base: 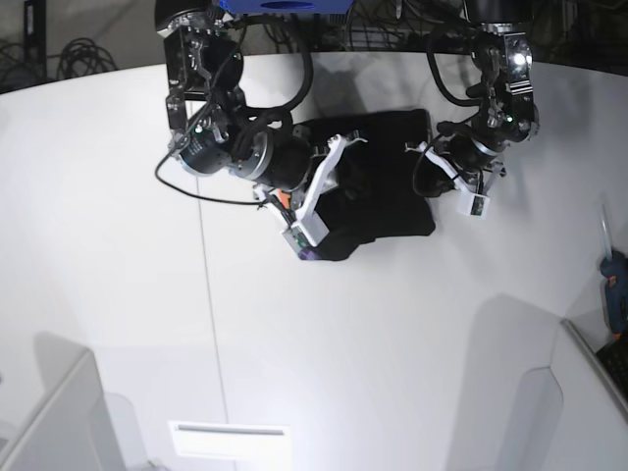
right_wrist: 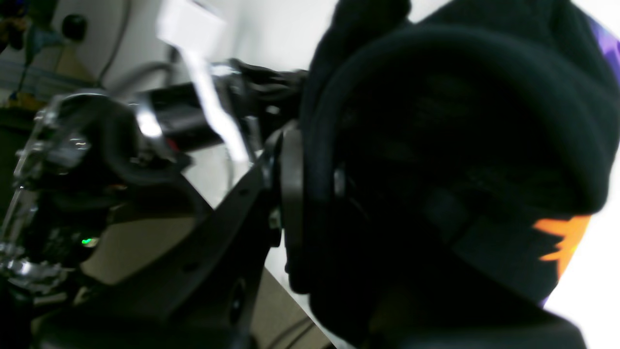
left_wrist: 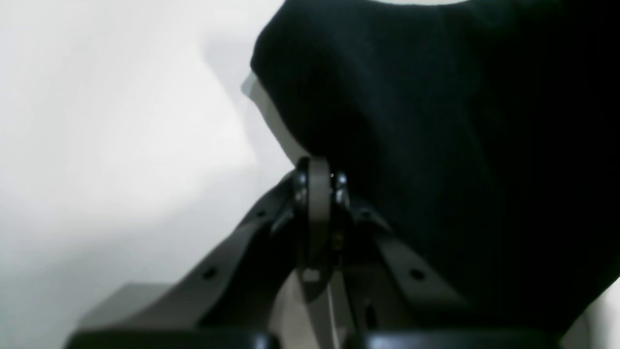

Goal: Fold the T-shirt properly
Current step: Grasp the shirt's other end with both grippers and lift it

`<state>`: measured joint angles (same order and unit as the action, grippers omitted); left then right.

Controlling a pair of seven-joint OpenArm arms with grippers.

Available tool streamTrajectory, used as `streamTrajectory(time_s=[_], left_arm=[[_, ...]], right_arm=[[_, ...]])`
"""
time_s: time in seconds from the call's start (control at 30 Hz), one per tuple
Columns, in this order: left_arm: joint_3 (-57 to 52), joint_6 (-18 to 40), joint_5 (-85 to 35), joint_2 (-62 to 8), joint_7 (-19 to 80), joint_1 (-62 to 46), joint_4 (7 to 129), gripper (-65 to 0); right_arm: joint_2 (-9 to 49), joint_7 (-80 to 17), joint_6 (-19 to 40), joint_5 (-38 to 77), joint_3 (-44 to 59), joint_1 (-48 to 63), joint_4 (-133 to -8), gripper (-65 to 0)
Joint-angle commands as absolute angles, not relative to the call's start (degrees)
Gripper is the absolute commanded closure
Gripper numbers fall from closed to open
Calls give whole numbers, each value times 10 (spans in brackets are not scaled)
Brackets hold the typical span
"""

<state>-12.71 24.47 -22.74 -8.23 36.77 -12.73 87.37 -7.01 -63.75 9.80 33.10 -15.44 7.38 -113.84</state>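
**Inspection note: both grippers clamped on bunched T-shirt, risk of an uneven fold**

The T-shirt [base: 378,186] is held bunched and partly raised over the far middle of the white table [base: 147,294], between the 2 arms. It is showing mostly plain black cloth; a strip of orange and purple print is peeking out at its near left corner.

The left gripper [left_wrist: 317,177] is pinching the shirt's right edge, with its jaws closed down to a thin gap over black fabric. The right gripper [right_wrist: 310,194] is gripping the left side, with its jaws pressed together on a thick roll of cloth that is draping over 1 finger. In the right wrist view the fabric is hiding most of the far finger, so how deep the bite goes cannot be told.

Risks, as judged from this position:

1. The right gripper appears to be holding several layers at once. Any lift or carry is likely to be dragging hidden layers along, leaving a lumpy fold.
2. The left gripper is holding close to the cloth's edge. A pull against the other arm could be tugging that edge free.
3. The 2 grasp points are not sitting level with each other across the table. Moving both together could be skewing the fold line.
4. The printed corner is hanging loose below the right gripper and could be tucking under.
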Motion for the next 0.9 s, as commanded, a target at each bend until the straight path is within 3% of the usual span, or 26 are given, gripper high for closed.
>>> streamTrajectory(time_s=[0.0,0.4,0.67,0.87], left_arm=[[-126,237,-201,-83,409,-136,870,0],[-95,237,-201,-83,409,-145,872,0],[-100,237,-201,-83,409,-145,874,0],[-101,237,-202,-87,409,-146,876,0]], right_arm=[[-76,-618,99,344,-159,68,-1139,0],[-76,-561,57,347,-164,34,-1059,0],[-75,-530,17,343,-253,30,-1041,0],[-73,-509,2,343,-262,15,-1006,0]])
